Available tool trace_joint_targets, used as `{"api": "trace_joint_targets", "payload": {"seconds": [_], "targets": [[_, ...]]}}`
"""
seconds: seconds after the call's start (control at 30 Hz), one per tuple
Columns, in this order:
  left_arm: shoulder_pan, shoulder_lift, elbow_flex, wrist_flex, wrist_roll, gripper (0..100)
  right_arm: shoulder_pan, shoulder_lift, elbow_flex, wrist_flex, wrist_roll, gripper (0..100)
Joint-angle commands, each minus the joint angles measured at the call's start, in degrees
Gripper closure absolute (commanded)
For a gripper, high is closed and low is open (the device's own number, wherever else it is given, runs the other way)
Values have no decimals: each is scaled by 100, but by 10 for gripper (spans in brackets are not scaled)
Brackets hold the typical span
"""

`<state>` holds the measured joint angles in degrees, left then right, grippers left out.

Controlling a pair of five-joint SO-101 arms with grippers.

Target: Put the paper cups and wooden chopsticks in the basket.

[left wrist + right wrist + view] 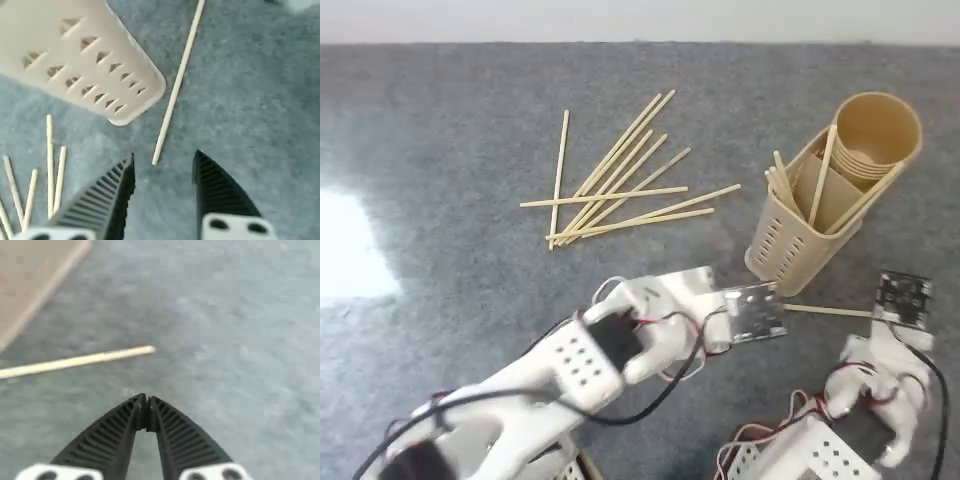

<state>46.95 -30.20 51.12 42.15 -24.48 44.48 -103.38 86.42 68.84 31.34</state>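
Observation:
A tan slotted basket point(790, 235) stands at the right and holds stacked paper cups point(875, 135) and a few chopsticks point(820, 180). Several wooden chopsticks point(620, 190) lie fanned on the grey carpet to its left. One single chopstick point(825, 310) lies just in front of the basket, between the two grippers. My left gripper point(164, 159) is open, with that chopstick's point(177, 85) near end just ahead of the gap; the basket point(85, 60) is beside it. My right gripper point(146, 401) is shut and empty, just short of the chopstick's other end point(75, 361).
The left arm point(620, 350) stretches across the front centre, and the right arm point(880, 400) sits at the front right. The basket's wall point(35, 280) is close to the right gripper. A bright patch of light point(350, 250) falls on the carpet at the left.

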Motion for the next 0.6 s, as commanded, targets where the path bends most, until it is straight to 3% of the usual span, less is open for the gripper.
{"api": "trace_joint_targets", "payload": {"seconds": [0.0, 0.17, 0.57], "targets": [[88, 1160, -1033, 141, -273, 819, 848, -31, -325, -523, 387, 991], [167, 2769, -2264, 264, -422, 820, 1587, 22, -264, -1402, 387, 991], [237, 4897, -3978, 299, -422, 820, 1868, -31, 774, -2360, 440, 991]]}}
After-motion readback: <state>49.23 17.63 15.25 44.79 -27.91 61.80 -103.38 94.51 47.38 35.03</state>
